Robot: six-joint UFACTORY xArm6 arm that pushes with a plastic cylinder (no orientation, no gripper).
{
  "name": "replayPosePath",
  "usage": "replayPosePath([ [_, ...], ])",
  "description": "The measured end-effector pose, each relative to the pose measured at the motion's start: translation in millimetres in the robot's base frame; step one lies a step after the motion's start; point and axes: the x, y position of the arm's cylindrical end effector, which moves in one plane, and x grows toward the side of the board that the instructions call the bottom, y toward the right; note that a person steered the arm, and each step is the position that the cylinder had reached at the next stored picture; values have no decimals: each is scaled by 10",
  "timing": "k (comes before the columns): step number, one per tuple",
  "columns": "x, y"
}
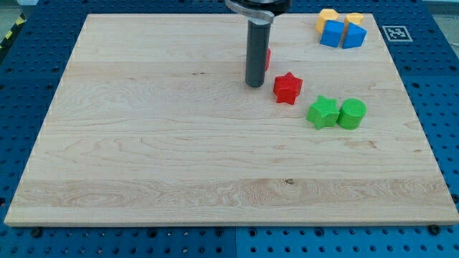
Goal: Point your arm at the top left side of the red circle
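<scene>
The red circle [267, 59] is almost fully hidden behind my dark rod; only a thin red sliver shows at the rod's right edge, near the view's top middle. My tip [254, 85] rests on the board just below and left of that sliver. A red star [287, 87] lies a little to the right of my tip, apart from it.
A green star [323, 112] and a green cylinder [351, 113] sit side by side right of the red star. At the view's top right, two blue blocks [342, 34] touch two yellow blocks [328, 15]. The wooden board [143, 143] lies on a blue pegboard.
</scene>
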Motion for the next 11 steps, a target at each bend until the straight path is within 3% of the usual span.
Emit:
replayPosePath([
  [3,28,557],
  [5,-208,-397],
  [7,-934,-1069],
  [8,-1122,-856],
  [9,-989,-366],
  [11,-880,-490],
])
